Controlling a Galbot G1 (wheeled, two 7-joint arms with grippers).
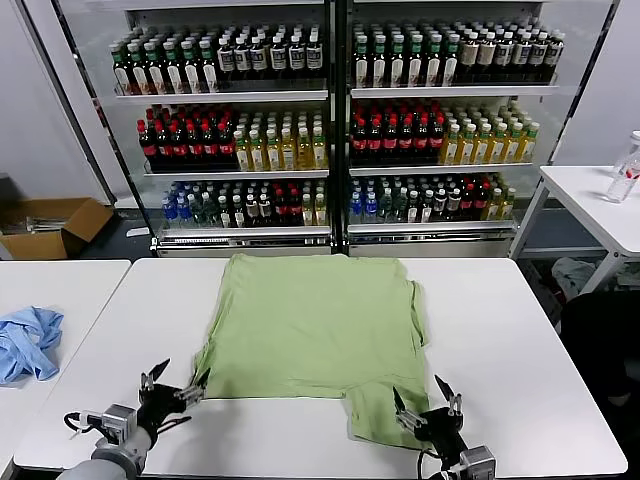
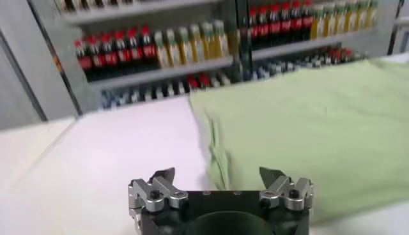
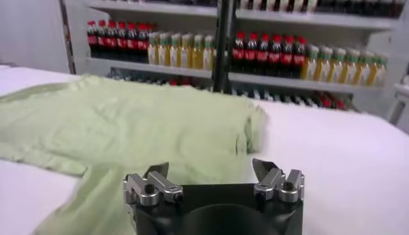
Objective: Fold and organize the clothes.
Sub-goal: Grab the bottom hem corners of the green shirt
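Table: white table [image 1: 520, 350], its far edge close to the shelves, bare white around the garment.
Clothes: light green shirt [image 1: 315, 325] spread flat mid-table, a sleeve flap [image 1: 380, 415] reaching toward the near edge.
Left end effector [image 1: 175, 390]: at the near left corner of the shirt, fingers spread apart, holding nothing.
Right end effector [image 1: 428, 405]: just beside the sleeve flap at the near edge, fingers apart, empty.
Side table: second white table [image 1: 70, 285] to the left, carrying a crumpled light blue garment [image 1: 25, 342].
Room: glass-fronted shelves [image 1: 335, 120] filled with rows of bottles; cardboard box [image 1: 50, 225] on the floor at left; another white table [image 1: 600, 205] at right with a clear bottle [image 1: 627, 168].
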